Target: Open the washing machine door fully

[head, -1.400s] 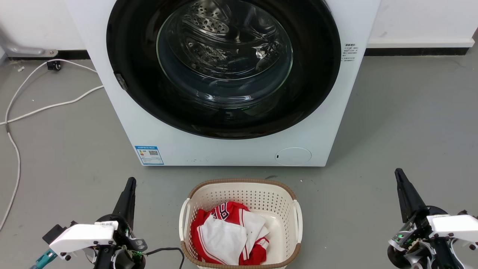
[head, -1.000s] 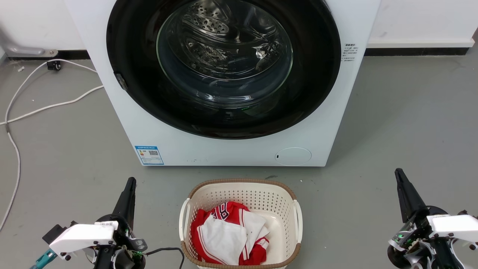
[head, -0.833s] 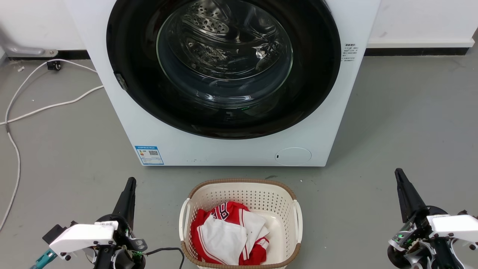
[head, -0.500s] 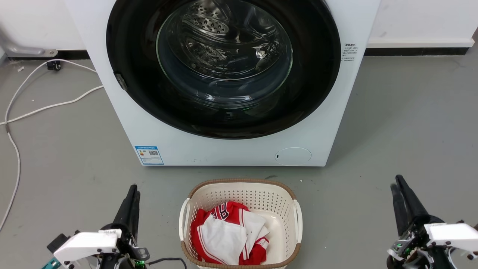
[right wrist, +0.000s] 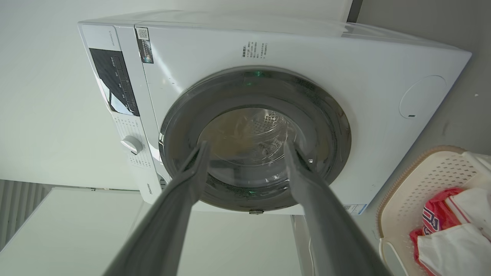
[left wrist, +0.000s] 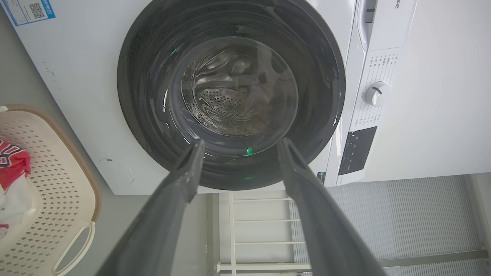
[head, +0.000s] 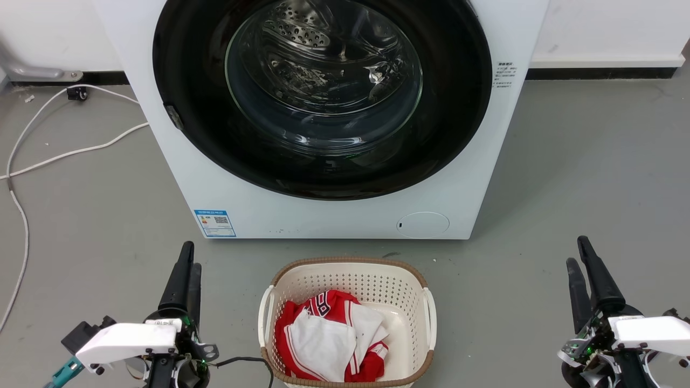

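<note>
Nearest the robot, the left gripper (head: 191,257) is at the lower left of the head view and the right gripper (head: 576,251) at the lower right. Both hang above the grey floor (head: 582,178) with their dark fingers pointing towards the machine. In each wrist view the two fingers stand apart with a clear gap between them, so both are open and hold nothing.

Between the grippers, on the floor, stands a cream perforated laundry basket (head: 350,284) with a brown rim. A crumpled red and white jersey (head: 329,334) lies inside it.

Just beyond the basket is the white front-loading washing machine (head: 334,218). Low on its front are a blue label (head: 215,223) at the left and a small round white flap (head: 423,225) at the right. The washing machine door (head: 323,91), a glossy black disc with a clear glass centre, lies flat against the front, closed and well apart from both grippers. The perforated steel drum shows through its glass. A small grey catch (head: 173,117) sits on the door's left edge. The left wrist view shows a white dial (left wrist: 378,93) on the control panel beside the door.

A white cable (head: 64,153) trails over the floor left of the machine, towards the wall behind.
</note>
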{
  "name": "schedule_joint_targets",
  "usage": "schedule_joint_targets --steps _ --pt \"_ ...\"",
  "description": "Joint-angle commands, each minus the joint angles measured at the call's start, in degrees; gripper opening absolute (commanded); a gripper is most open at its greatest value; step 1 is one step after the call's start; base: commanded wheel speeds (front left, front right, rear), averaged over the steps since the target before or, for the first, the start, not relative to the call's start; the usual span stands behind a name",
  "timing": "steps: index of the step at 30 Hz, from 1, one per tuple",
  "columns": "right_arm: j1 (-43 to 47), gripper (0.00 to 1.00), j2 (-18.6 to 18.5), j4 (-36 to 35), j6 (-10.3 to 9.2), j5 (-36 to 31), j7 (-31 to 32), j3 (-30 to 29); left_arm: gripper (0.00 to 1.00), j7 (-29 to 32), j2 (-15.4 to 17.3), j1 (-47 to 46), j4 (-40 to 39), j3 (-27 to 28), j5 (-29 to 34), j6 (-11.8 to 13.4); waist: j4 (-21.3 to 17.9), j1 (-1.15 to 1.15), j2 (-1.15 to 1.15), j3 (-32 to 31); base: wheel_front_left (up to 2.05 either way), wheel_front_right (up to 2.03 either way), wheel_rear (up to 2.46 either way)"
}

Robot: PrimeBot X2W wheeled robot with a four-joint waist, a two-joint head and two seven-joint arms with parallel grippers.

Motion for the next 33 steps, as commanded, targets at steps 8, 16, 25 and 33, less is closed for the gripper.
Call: schedule_joint_targets --steps 8,16,25,33 --pt "-0.2 1.0 -0.1 -4.9 0.01 -12.7 -2.5 0.4 1.0 -2.4 0.2 -2.1 -4.9 -0.8 8.6 -0.1 0.1 0.0 0.0 0.0 0.0 0.0 0.0" --pt "0.3 1.0 -0.1 -7.4 0.01 -24.7 -4.2 0.8 1.0 -4.2 0.2 -2.1 -7.4 -1.2 18.3 -0.1 0.0 0.0 0.0 0.1 0.0 0.0 0.0" --pt "1.2 1.0 -0.1 -8.9 0.01 -37.3 -5.9 1.6 1.0 -5.8 0.2 -1.4 -8.7 -1.7 28.0 -0.1 0.0 0.0 0.0 0.0 0.0 0.0 0.0" --pt "2.3 1.0 -0.1 -9.4 0.01 -49.1 -7.4 2.4 1.0 -7.4 0.3 -1.0 -9.3 -2.6 37.4 -0.2 0.0 0.0 0.0 -0.1 0.0 0.0 0.0"
